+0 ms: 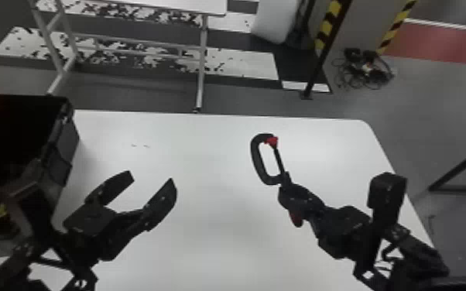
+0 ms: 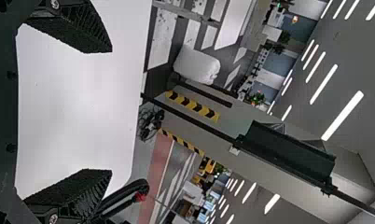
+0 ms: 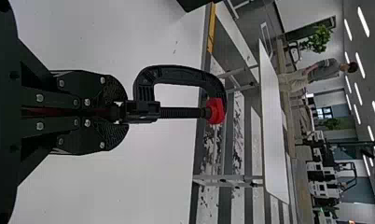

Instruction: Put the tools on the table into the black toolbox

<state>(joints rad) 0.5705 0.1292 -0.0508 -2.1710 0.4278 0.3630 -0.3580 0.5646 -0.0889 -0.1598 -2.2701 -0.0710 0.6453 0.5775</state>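
To the left of the left gripper (image 1: 151, 180), the deep black plastic toolbox (image 1: 62, 153) is seen with its dark interior open. That gripper's fingers are spread wide, with nothing held between them. To its right, over the white tabletop (image 1: 209, 216), the black C-shaped clamp with a threaded screw (image 3: 181, 113) and a red pad (image 3: 216, 111) is carried directly ahead of the right gripper (image 3: 122, 112). The right fingers are closed on the clamp's screw end, where a dark red strip, probably its handle, (image 3: 41, 111) runs back between them.

The clamp's long axis is set along the screw, nearly in line with the right fingers; the red pad is pointed away from the gripper, and the frame is bowed out on the left gripper's side. It should be handled as a stiff, moderately heavy, hardly fragile tool. A roll about the screw might be caused by the offset frame; if a regrip were needed, the frame's straight back would be best taken.
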